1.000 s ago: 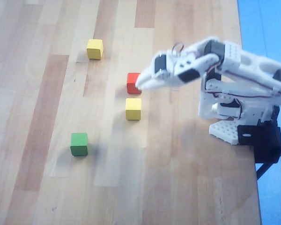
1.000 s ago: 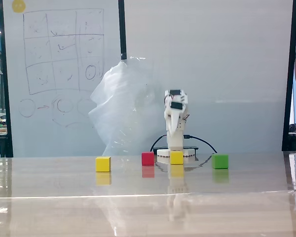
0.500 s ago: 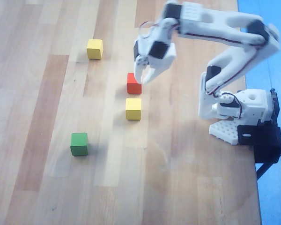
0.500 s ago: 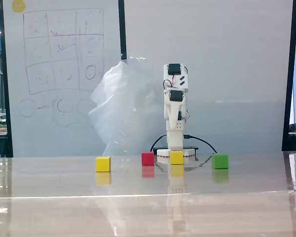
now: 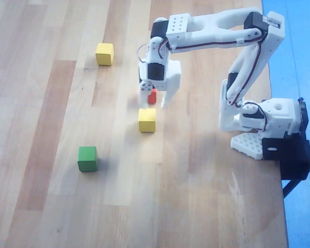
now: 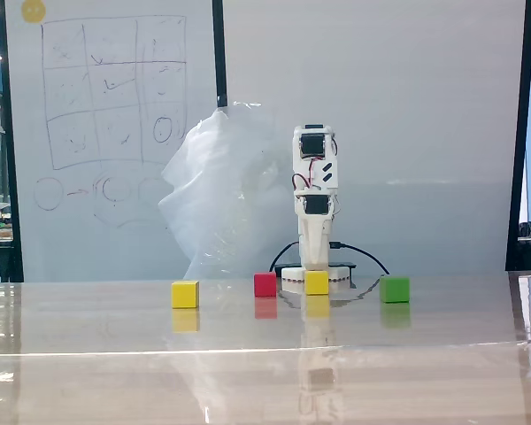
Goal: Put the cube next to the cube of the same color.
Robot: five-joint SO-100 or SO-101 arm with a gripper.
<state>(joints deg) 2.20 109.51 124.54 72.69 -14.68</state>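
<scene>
One yellow cube lies mid-table; in the fixed view it sits right in front of the arm. The other yellow cube lies apart at the far upper left, and at the left in the fixed view. My gripper points down, close over the middle yellow cube's far edge, and hangs just above it in the fixed view. Its jaws look open and hold nothing. A red cube shows through the gap between them.
The red cube stands on the table left of the arm in the fixed view. A green cube lies at the lower left, at the right in the fixed view. The arm base stands at the table's right edge.
</scene>
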